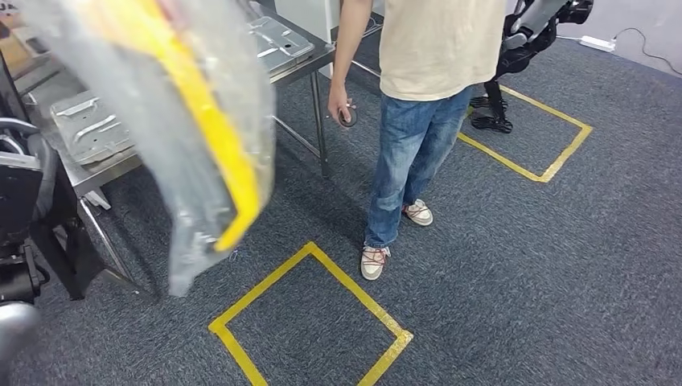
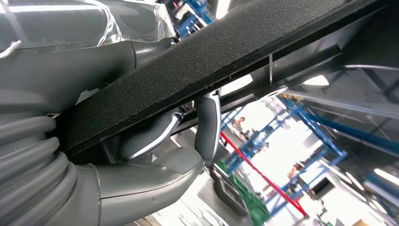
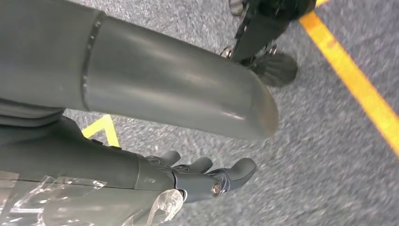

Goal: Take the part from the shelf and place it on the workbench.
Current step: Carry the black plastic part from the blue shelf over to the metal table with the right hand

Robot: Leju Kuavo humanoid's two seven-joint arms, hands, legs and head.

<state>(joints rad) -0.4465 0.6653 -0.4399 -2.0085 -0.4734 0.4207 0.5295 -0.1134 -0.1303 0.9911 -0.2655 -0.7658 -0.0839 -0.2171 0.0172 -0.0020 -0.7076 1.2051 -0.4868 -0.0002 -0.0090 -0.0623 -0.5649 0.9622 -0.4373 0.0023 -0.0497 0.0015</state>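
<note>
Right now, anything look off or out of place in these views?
Yes. The bagged part, clear plastic with a yellow strip, hangs tilted and blurred close to the head camera, blocking much of the workbench. A person stands beside the bench. The left hand grips a black textured edge; the right hand hangs over carpet.

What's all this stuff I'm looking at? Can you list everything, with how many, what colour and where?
bagged part: one, yellow in clear plastic, held up close to the head camera, left of the person
workbench: one, grey metal, far left
metal plate: one, silver, on the workbench
tape squares: two, yellow, on the carpet
carpet: one, dark grey, underfoot
person: one, beige shirt and blue jeans, standing beside the workbench
other robot: one, black, far right by the farther tape square
left hand: one, grey, gripping a black textured edge
right hand: one, grey, fingers apart above the carpet, holding nothing
</note>
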